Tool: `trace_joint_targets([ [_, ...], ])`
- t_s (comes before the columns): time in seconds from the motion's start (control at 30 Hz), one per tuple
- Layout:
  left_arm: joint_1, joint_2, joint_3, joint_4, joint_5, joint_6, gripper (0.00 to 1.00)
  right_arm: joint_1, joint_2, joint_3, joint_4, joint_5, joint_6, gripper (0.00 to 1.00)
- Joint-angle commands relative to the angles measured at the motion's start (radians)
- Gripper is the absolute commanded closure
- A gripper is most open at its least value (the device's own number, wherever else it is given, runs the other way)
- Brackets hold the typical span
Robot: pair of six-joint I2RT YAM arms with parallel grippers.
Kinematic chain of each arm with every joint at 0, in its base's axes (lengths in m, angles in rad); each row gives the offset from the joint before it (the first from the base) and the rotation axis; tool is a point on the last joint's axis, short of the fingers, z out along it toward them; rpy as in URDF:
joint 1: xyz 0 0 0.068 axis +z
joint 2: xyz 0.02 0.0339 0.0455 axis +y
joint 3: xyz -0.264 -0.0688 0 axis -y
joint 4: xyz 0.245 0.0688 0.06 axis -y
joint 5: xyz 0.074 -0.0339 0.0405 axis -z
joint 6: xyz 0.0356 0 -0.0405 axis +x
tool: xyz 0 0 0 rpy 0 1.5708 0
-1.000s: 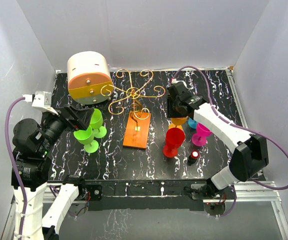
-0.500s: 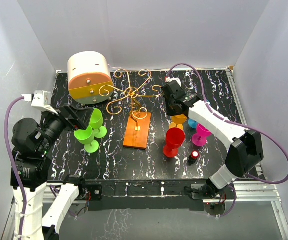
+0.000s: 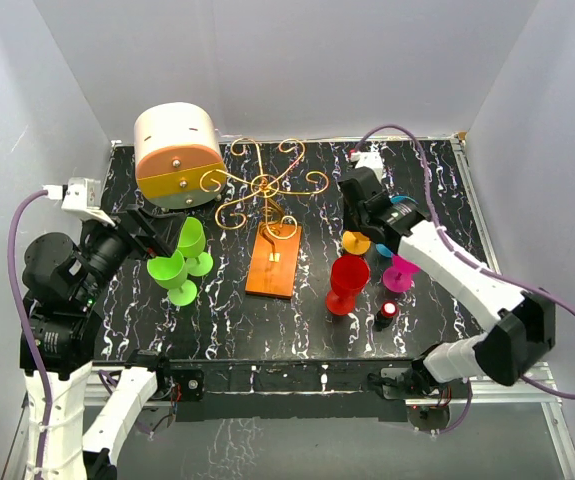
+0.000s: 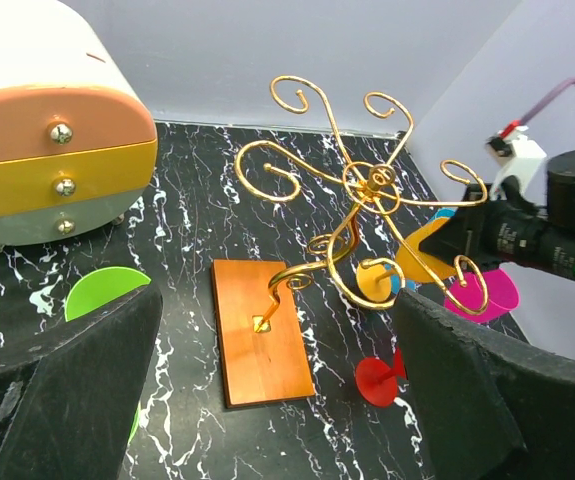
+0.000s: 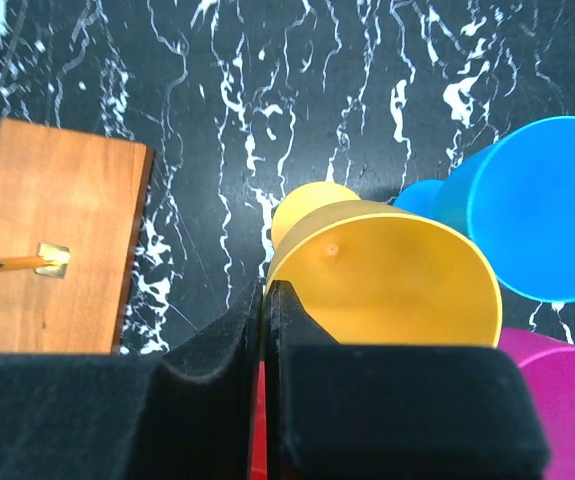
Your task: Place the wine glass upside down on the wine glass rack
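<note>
Having shut, right jaws now pinch the yellow wine glass (image 5: 387, 285) by its rim; left jaws stay wide, empty

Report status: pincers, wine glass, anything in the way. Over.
Left pincer open. Right pincer shut on yellow wine glass rim. Wine glass rack holds none yet. Blue glass and magenta glass close beside.
</note>
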Motion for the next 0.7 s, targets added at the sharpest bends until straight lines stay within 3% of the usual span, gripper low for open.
trace_joint_targets([
  [0.0,-0.005,0.016,0.035,0.012,0.007,-0.01,0.01,0.002,-0.114,-0.021,0.135,0.081,0.043,1.0],
  [0.13,-0.004,0.029,0.045,0.032,0.076,-0.029,0.01,0.002,-0.215,-0.044,0.217,0.066,0.054,1.0],
  [0.33,-0.005,0.053,0.049,0.159,0.371,-0.105,0.01,0.002,-0.355,-0.065,0.319,0.089,0.075,1.0],
  [0.47,-0.005,0.085,0.064,0.224,0.436,-0.197,0.01,0.001,-0.434,-0.076,0.365,0.117,0.088,1.0],
  [0.67,-0.005,0.124,0.008,0.497,0.666,-0.375,0.01,0.003,-0.539,-0.102,0.446,0.14,0.104,1.0],
])
